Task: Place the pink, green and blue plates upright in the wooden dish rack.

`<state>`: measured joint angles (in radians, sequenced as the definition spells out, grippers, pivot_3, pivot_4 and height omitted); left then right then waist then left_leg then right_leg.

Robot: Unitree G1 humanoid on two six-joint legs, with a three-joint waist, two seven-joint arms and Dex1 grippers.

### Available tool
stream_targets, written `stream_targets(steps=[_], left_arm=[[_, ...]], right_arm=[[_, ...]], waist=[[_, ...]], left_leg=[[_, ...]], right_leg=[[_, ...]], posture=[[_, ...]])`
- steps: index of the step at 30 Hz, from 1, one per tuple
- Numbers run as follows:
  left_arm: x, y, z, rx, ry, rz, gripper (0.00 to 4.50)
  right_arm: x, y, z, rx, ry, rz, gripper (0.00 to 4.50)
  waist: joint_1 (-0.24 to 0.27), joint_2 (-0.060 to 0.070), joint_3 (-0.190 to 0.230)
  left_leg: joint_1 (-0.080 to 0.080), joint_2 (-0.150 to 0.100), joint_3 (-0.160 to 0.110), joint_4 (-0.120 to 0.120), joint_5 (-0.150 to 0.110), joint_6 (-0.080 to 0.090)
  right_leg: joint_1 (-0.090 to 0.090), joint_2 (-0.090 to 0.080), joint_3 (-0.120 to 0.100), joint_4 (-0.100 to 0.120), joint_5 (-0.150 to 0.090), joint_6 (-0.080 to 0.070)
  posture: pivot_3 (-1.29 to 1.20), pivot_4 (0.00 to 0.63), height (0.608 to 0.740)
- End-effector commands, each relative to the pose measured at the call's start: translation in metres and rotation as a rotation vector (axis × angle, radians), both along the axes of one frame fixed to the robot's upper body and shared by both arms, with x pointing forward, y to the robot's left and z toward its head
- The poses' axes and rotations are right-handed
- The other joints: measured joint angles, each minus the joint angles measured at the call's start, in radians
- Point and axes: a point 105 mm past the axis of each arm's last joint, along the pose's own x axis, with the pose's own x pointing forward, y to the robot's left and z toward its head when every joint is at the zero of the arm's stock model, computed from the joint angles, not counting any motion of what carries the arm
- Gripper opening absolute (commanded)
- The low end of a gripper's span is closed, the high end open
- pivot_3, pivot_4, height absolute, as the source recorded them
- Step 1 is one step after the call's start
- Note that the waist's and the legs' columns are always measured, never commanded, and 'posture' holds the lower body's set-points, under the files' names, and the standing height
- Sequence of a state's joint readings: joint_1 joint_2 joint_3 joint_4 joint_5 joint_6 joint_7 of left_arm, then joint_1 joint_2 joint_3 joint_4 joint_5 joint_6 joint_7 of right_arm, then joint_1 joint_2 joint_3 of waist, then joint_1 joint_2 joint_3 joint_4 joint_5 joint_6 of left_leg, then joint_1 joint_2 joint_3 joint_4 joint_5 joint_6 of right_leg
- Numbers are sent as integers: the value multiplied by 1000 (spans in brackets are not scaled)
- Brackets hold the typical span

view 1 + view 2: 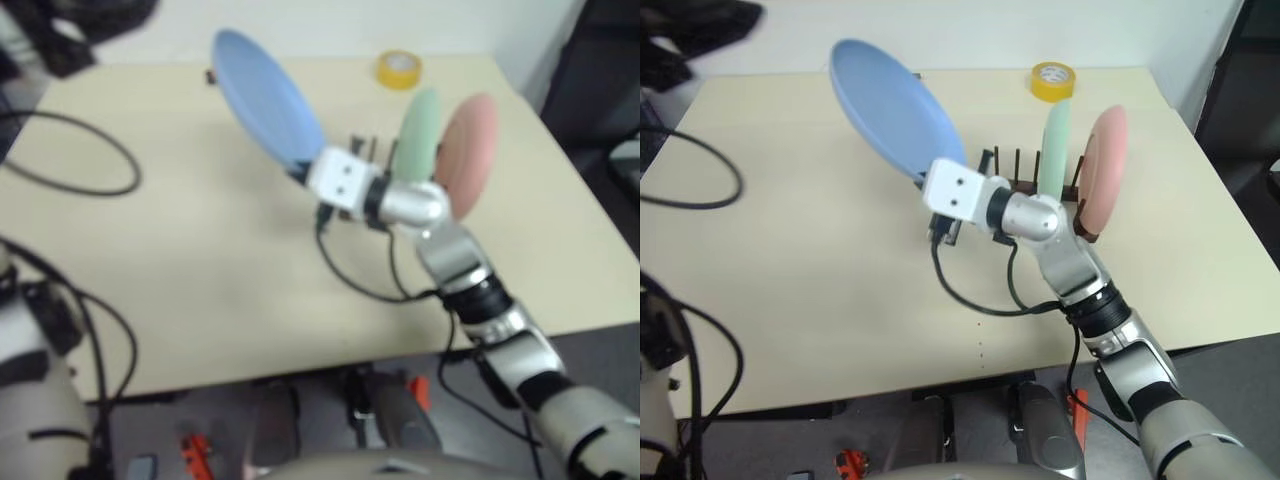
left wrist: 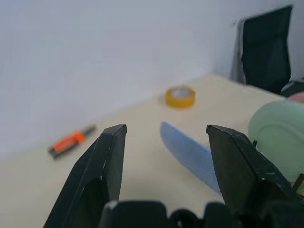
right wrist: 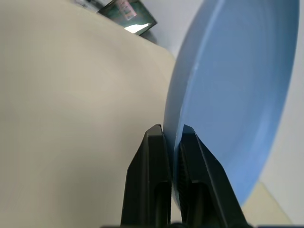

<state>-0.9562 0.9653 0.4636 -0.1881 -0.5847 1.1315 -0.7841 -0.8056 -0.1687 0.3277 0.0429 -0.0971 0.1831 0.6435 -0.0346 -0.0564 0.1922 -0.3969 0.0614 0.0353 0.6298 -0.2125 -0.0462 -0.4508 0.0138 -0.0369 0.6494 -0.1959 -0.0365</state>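
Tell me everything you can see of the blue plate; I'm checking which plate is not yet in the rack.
The blue plate is a plain round plate, light blue, matte, with a shallow raised rim. It is lifted off the table, tilted, leaning away from the wooden dish rack, where the green plate and pink plate already stand upright. The right gripper pinches its lower rim, one finger on each face. Nothing else touches it.

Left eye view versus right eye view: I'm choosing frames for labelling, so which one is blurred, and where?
The left eye view is soft throughout: the round light blue plate and the small dark brown wooden dish rack smear. The right eye view is crisp; its pegs are distinct.
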Motion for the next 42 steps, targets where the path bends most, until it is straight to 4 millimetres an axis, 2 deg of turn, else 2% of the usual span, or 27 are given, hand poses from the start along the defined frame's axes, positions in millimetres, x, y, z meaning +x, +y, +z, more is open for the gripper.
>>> stream_targets(steps=[1, 3, 4, 6, 8, 10, 13, 18, 23, 32, 42], left_arm=[[-46, -8, -27, 28, -48, -239, 2932], [-50, -8, -65, 48, 54, -250, 2932], [-50, -9, -77, 68, 84, -249, 2932], [-46, -18, -117, 175, 188, -242, 2932], [-40, -24, -144, 258, 221, -232, 2932], [-33, -30, -165, 350, 237, -223, 2932], [-28, -41, -190, 440, 239, -256, 2932], [-20, -49, -205, 496, 236, -279, 2932], [-18, -54, -207, 507, 233, -306, 2932], [-19, -51, -206, 518, 249, -303, 2932], [-18, -50, -207, 523, 256, -287, 2932]], right_arm=[[-7, -18, 74, 309, 61, 41, 0], [-1, -38, 100, 456, 162, 27, 0], [1, -45, 106, 495, 197, 22, 0], [4, -66, 124, 599, 289, 5, 0], [3, -82, 135, 669, 358, -5, 0], [2, -91, 137, 724, 447, -9, 0], [1, -97, 121, 729, 581, -49, 0], [0, -103, 95, 693, 672, -143, 0], [2, -105, 71, 641, 713, -220, 0], [5, -107, 59, 654, 775, -254, 0], [2, -101, 65, 678, 778, -206, 0]], waist=[[0, 0, 0], [2, 0, 0], [6, 0, 0], [18, -4, -2], [34, -3, -2], [40, -3, -2], [38, -1, -1], [32, -1, -1], [28, 0, -1], [23, 0, -1], [22, 0, -1]], left_leg=[[0, 0, 0, 1, 0, -3], [-1, 1, 0, 2, 2, -9], [0, 0, -1, 3, 3, -9], [-1, 1, -4, 6, 3, -10], [2, 0, -5, 7, 3, -10], [5, 0, -5, 7, 3, -9], [7, 1, -4, 6, 3, -9], [6, 1, -3, 2, 4, -9], [-3, 2, -3, -2, 3, -8], [-3, 2, -3, -1, 3, -8], [-3, 2, -3, -2, 3, -8]], right_leg=[[0, 0, 0, 1, 0, -1], [0, 0, -1, 4, 0, -1], [0, -1, -2, 6, 0, -1], [0, -1, -5, 9, -1, -2], [3, -1, -7, 9, -3, -12], [6, -1, -6, 8, -5, -18], [7, -1, -6, 7, -6, -18], [6, 0, -5, 7, -3, -14], [-5, 3, -4, 7, -4, -15], [-5, 3, -5, 8, -4, -14], [-5, 3, -5, 7, -4, -14]], posture=[[0, 150, 740], [0, 150, 740], [0, 150, 740], [0, 150, 740], [0, 150, 740], [0, 150, 740], [0, 150, 740], [0, 150, 740], [0, 150, 740], [0, 150, 740], [0, 150, 740]])
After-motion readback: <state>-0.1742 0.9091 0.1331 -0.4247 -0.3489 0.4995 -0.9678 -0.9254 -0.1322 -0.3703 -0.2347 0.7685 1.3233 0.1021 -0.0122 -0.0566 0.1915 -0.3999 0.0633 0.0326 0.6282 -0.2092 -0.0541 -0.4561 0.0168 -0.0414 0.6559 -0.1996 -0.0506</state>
